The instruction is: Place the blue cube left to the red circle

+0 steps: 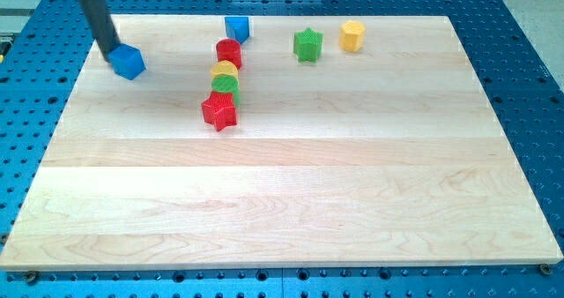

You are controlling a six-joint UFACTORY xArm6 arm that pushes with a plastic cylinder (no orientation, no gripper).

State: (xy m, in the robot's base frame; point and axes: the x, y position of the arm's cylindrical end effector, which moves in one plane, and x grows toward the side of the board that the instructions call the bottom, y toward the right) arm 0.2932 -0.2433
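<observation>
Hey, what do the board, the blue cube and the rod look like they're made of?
Board: looks like pale wood, matte, with visible grain and joined planks. Blue cube: probably plastic or painted wood; its colour is flat and even with a slight sheen, so I can't tell which. Rod: dark and smooth, possibly metal or plastic; my tip sits against the cube's left side in the view.

My tip (pixel 109 53) touches the cube (pixel 129 62) at its left side, near the board's (pixel 282 201) top-left corner. Well to the right, four blocks run downward touching in a line: cylinder (pixel 229 52), half-round piece (pixel 225 70), another block (pixel 226 85), star (pixel 219 112). Behind the cylinder sits a wedge-like block (pixel 236 28); further right lie a second star (pixel 307 45) and a hexagonal block (pixel 352 35).
</observation>
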